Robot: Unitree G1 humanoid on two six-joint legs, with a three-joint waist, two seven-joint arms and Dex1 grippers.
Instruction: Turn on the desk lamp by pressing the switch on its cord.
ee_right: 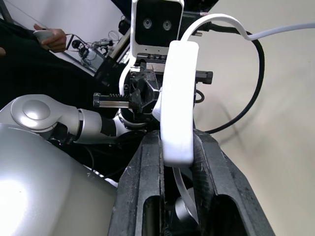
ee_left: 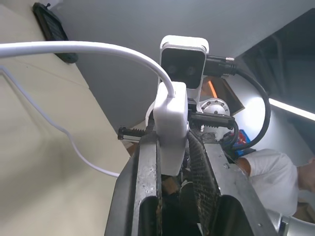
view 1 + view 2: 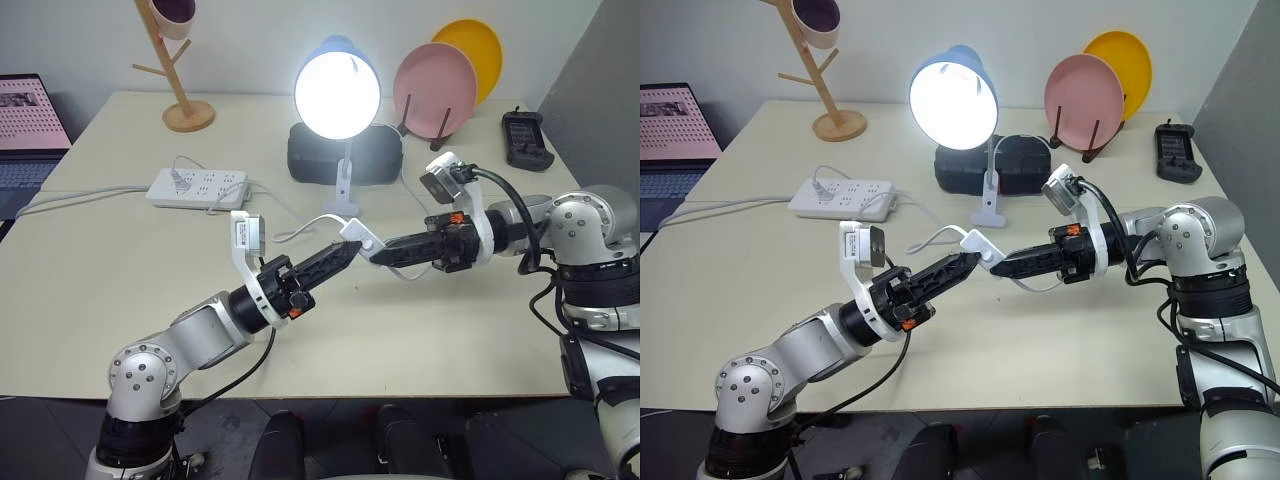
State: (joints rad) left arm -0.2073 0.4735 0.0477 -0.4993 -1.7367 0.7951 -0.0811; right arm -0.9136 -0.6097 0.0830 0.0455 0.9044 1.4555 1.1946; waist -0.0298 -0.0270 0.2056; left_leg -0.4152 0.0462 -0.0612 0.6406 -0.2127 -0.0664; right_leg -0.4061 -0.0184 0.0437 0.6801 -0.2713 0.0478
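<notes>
My right gripper clamps the switch above the table's middle, lamp glowing by the far edge; my left gripper nips its other end; light, hard, slippery plastic on limp cord, best held by its flat sides.

No legible text, labels, brands or numbers on any object; laptop screen shows rows of marks too small to read.

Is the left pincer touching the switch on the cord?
Touching. In the left wrist view, the left pincer has both fingers pressed against the switch.
</notes>
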